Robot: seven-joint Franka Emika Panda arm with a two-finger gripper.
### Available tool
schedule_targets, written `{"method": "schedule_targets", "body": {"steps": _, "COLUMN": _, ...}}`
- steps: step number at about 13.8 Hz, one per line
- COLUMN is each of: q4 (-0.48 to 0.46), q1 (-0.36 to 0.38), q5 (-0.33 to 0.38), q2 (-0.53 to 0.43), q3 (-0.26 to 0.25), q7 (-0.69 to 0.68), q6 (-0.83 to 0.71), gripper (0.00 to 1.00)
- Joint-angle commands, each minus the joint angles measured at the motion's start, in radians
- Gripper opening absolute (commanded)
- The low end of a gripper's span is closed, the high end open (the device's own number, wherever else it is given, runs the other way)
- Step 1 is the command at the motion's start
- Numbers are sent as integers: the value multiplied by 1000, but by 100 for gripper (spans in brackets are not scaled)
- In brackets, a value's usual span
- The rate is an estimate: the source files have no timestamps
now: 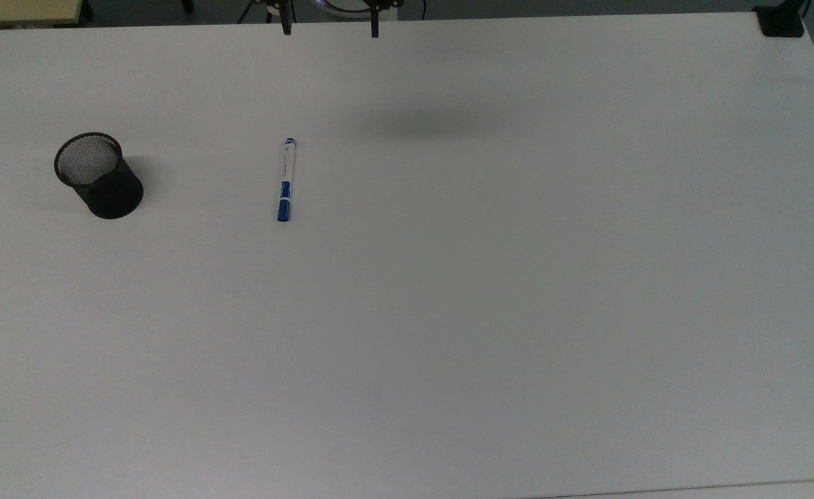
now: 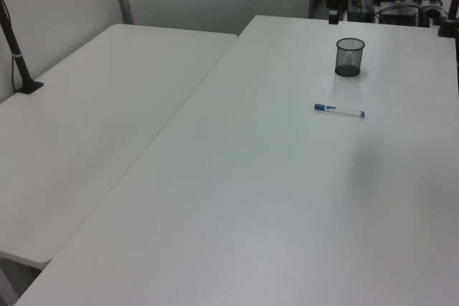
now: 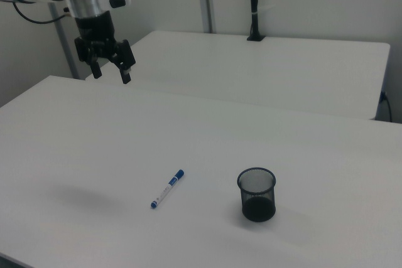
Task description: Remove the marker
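Observation:
The marker point(image 1: 286, 179), white with a blue cap, lies flat on the white table point(image 1: 518, 312), apart from the black mesh cup point(image 1: 98, 175) standing upright to the top view's left of it. My gripper point(image 1: 331, 29) is at the top view's upper edge, well away from the marker. In the right view the gripper point(image 3: 111, 75) hangs high above the table's far side, open, with nothing between its fingers. That view shows the marker point(image 3: 167, 189) near the front with the cup point(image 3: 256, 194) to its right. In the left view the marker point(image 2: 338, 110) lies in front of the cup point(image 2: 349, 56).
A second white table point(image 2: 86, 120) adjoins on the left view's left, with a black clamped post point(image 2: 18, 55) on its edge. A black clamp point(image 1: 781, 21) sits at the top view's upper right corner. Wide bare tabletop surrounds the marker.

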Motion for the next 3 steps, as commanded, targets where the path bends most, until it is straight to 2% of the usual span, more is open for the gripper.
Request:
{"method": "schedule_targets", "body": {"steps": 1, "q4": -59, "q1": 12, "q5": -8, "q2": -43, "q3": -7, "q7": 22, "q6": -5, "gripper": 100}}
{"method": "schedule_targets", "body": {"steps": 3, "q4": -57, "q1": 12, "q5": -13, "q2": -37, "q3": -7, "q7": 20, "q6": -5, "gripper": 100}}
